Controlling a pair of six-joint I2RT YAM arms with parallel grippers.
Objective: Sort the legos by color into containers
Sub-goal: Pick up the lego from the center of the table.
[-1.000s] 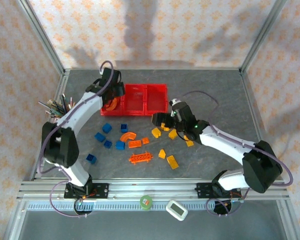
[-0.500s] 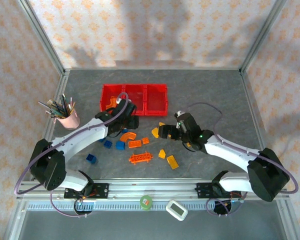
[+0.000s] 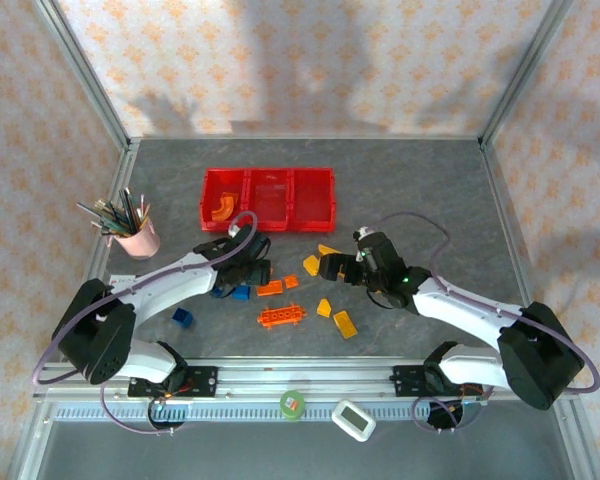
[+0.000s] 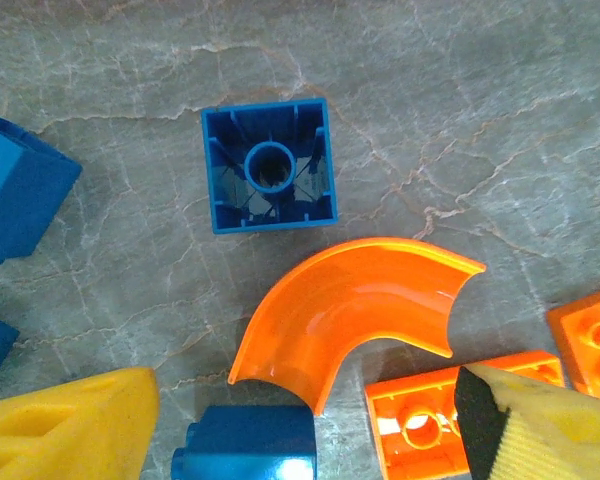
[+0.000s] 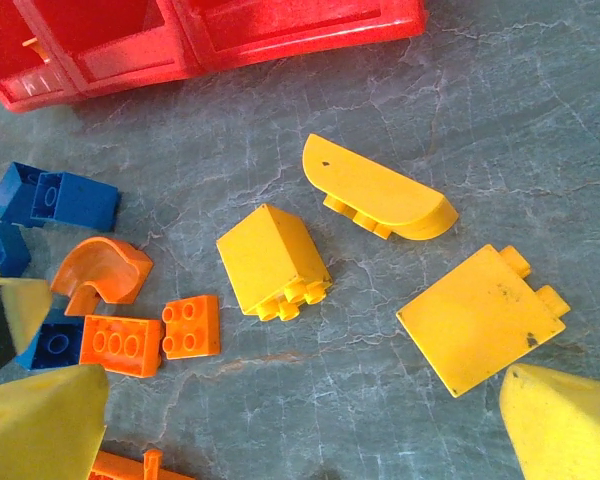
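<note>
Your left gripper (image 3: 248,272) hangs low over the table on the near side of the red tray (image 3: 270,172), below its left bin. Fingers spread, nothing pinched. In its wrist view you see the yellow fingertips (image 4: 75,425) either side of an orange arch (image 4: 355,305) that lies on the table, not touching it. An upturned blue brick (image 4: 270,165) sits just past the arch. A flat orange brick (image 4: 420,420) lies at the right finger's pad; whether they touch, you cannot tell.

Your right gripper (image 3: 332,266) is also on the near side of the tray, below its right bin. Jaws stand wide apart and hold nothing. Its wrist view gives you three yellow pieces loose on the table, all apart from each other: a curved yellow piece (image 5: 380,190) nearest the tray, a yellow block (image 5: 273,262) studs-down beside it, and a flat yellow wedge (image 5: 480,318) farthest from the tray.

Legos, as you see them from above:
- One orange curved piece (image 3: 220,208) lies inside the tray's left bin.
- The other bricks are loose on the table, near side of the tray: a lone blue cube (image 3: 183,317) well out from the left bin, an orange holed plate (image 3: 282,317) out from the middle bin, a yellow slope (image 3: 345,323) out from the right bin.

A pink pencil cup (image 3: 140,240) stands left of the tray, apart from it.
</note>
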